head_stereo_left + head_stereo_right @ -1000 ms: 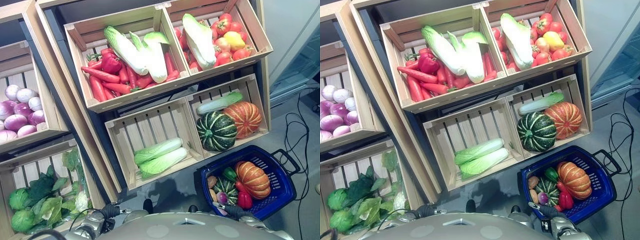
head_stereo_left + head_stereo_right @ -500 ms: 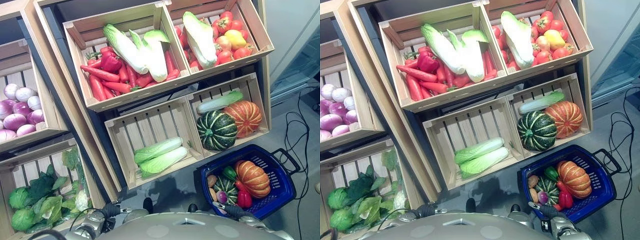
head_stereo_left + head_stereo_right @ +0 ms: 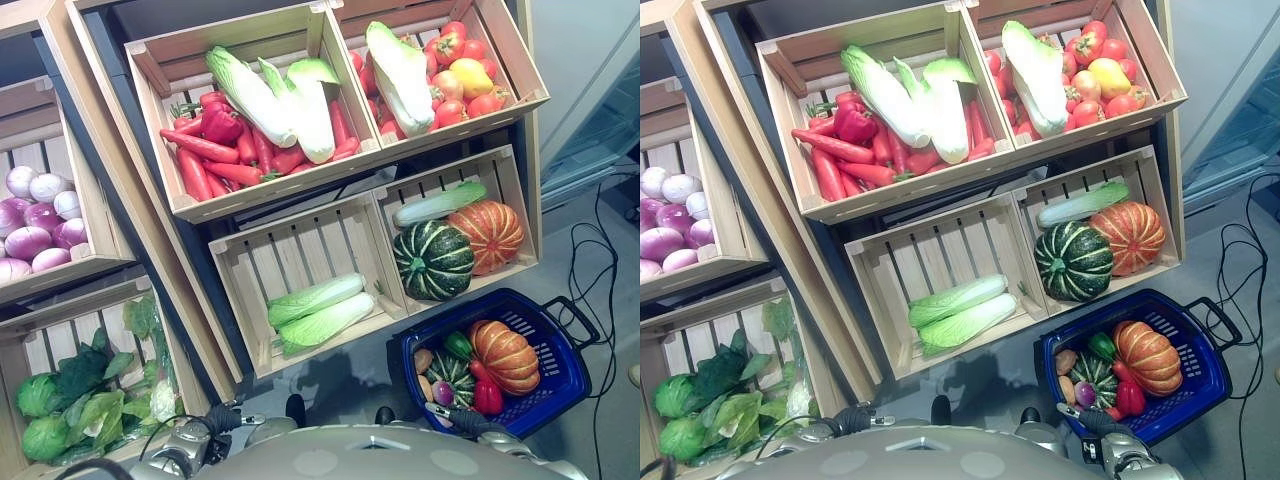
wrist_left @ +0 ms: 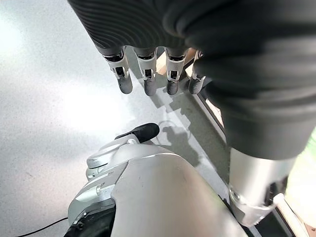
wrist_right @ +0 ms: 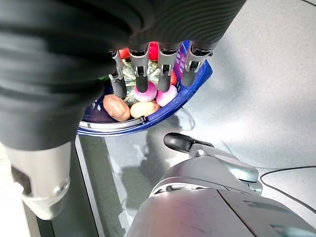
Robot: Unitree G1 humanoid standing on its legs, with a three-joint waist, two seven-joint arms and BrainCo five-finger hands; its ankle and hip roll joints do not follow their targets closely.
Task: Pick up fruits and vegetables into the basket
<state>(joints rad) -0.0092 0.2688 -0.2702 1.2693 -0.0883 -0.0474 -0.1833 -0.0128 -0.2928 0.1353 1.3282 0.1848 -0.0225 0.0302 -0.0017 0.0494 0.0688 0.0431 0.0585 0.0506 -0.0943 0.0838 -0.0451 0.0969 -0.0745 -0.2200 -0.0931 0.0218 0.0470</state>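
Basket, blue plastic with a black handle, stands on the grey floor at the robot's right, just below the crate that holds a green striped squash, an orange pumpkin and a pale cabbage. Inside the basket lie a second orange pumpkin, a small striped squash, a red pepper, a green pepper, two potatoes and two purple onions.

The right hand hangs above the near rim of the basket with its fingers straight and loose, and it holds nothing. The left hand hangs over the bare floor with straight, relaxed fingers, also empty.

The upper crates hold carrots, red peppers, napa cabbages and tomatoes. A lower crate holds two more cabbages.
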